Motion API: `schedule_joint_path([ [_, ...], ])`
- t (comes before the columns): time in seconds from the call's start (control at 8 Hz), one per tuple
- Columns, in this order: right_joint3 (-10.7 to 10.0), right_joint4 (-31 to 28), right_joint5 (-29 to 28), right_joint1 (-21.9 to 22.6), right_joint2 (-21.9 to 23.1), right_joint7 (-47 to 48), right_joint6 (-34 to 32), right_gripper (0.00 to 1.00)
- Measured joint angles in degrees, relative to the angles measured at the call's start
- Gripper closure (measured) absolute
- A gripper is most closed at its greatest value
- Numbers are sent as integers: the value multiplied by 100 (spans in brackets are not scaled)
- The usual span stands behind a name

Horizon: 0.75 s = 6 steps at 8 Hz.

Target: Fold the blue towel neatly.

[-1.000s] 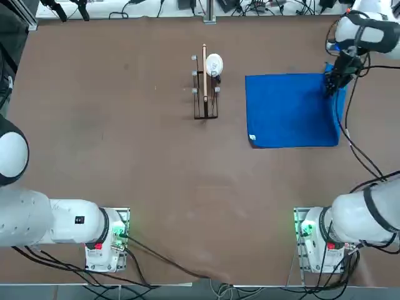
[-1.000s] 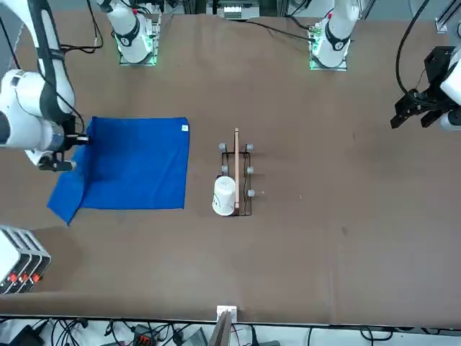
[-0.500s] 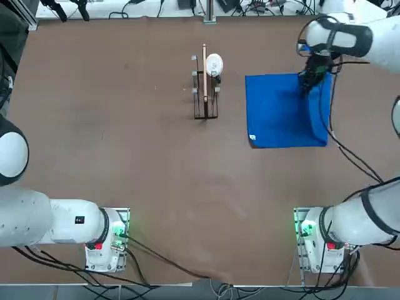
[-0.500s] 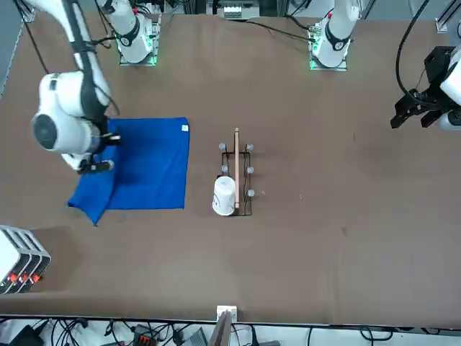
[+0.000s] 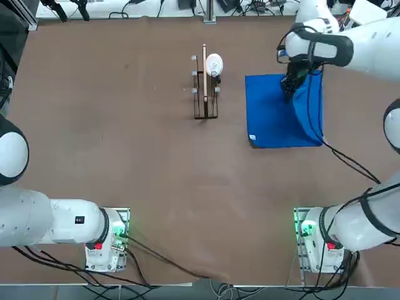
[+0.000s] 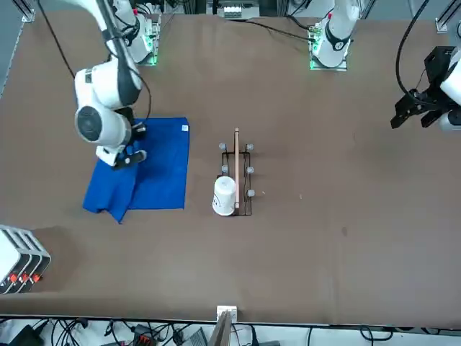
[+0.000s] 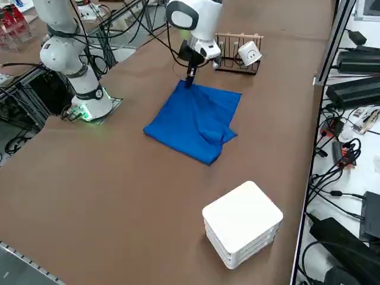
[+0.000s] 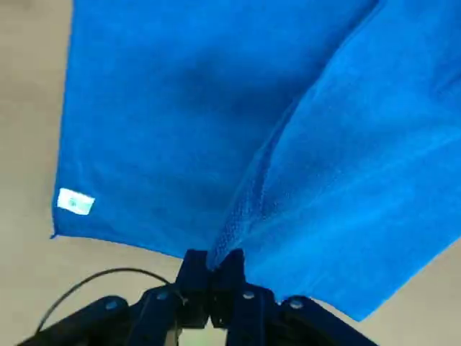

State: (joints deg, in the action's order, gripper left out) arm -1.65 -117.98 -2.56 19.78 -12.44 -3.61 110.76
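Brown table — tool pinching blue towel, white tag

Blue towel: on the brown tabletop, one edge lifted.
Right claw: pinching that edge, pointing down.
White box: well apart.

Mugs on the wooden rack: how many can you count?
1. A white mug hangs on the rack, at its end farthest from the robot, beside the blue towel. No others show.

A robotics lab: a brown desk with bolted arm bases, cable bundles and black power supplies along its three o'clock edge in the right side view.
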Motion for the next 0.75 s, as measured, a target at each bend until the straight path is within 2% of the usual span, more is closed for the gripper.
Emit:
schedule_joint_path([
  [0.38,4,-72,-1,759,-37,22,-87,97],
  [0.75,1,-82,-1,1098,-216,23,-47,97],
])
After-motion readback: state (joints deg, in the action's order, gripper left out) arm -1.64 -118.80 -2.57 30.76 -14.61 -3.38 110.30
